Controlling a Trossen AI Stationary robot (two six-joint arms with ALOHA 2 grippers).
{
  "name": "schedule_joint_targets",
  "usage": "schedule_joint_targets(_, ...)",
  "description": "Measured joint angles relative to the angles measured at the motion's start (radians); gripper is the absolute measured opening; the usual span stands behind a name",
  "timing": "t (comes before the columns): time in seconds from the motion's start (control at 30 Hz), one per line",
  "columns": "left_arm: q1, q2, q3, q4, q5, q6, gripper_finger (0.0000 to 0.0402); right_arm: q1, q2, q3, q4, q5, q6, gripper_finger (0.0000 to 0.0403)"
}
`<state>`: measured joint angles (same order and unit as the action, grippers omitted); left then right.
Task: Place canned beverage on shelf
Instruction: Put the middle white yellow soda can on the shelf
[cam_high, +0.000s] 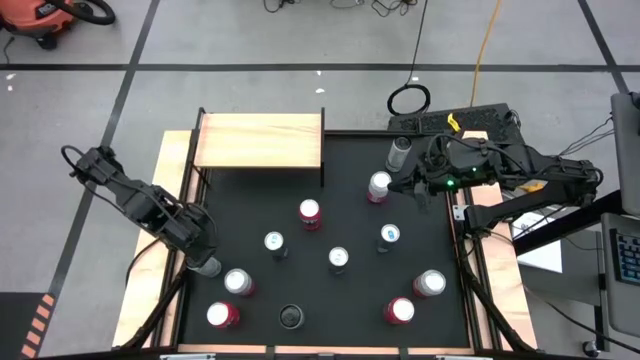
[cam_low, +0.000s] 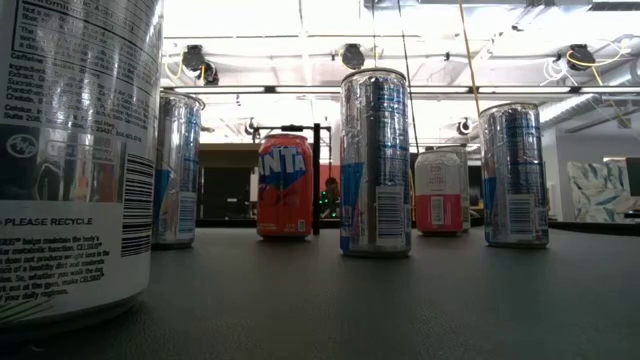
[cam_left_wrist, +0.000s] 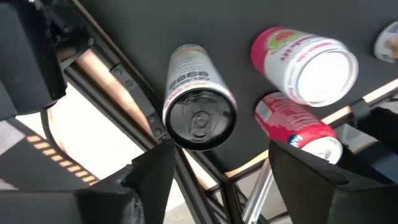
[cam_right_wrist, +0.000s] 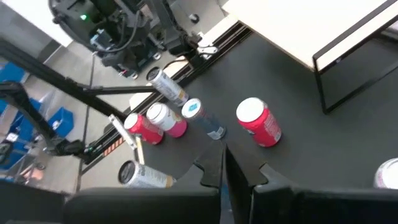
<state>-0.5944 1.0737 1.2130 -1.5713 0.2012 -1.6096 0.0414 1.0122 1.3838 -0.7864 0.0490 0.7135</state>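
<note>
The wooden shelf (cam_high: 260, 140) sits bare at the table's (cam_high: 350, 300) back-left while the left gripper (cam_high: 205, 262), jaws parted around a silver can (cam_high: 209, 266), reaches low at the left edge, and the right gripper (cam_high: 412, 187) hovers shut by a pink can (cam_high: 379, 186).

Low view: large can (cam_low: 75, 150) at the near left is cut off by the top and left edges; only part of its label shows. Red can (cam_low: 285, 186) in front of a black post (cam_low: 315, 180). Pink-and-white can (cam_low: 440, 192) too small to read its label. High view: the left gripper (cam_high: 203, 262) overlaps a can (cam_high: 209, 266) at the mat's edge; contact cannot be told.
</note>
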Motion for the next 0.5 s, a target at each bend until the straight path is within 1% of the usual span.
schedule_joint_targets(0.1, -0.013, 0.000, -0.024, 0.001, 0.001, -0.009, 0.0277, 0.000, 0.000, 0.000, 0.000, -0.002, 0.000, 0.0000)
schedule_joint_targets(0.2, -0.025, 0.000, -0.059, 0.003, 0.025, -0.009, 0.0288, 0.000, 0.000, 0.000, 0.000, -0.002, 0.002, 0.0000)
schedule_joint_targets(0.3, -0.031, 0.000, -0.081, 0.030, 0.031, -0.009, 0.0297, 0.000, 0.000, 0.000, 0.000, -0.002, 0.003, 0.0000)
schedule_joint_targets(0.5, -0.030, 0.000, -0.130, 0.045, 0.031, -0.028, 0.0300, 0.000, 0.000, 0.000, 0.002, -0.002, 0.008, 0.0000)
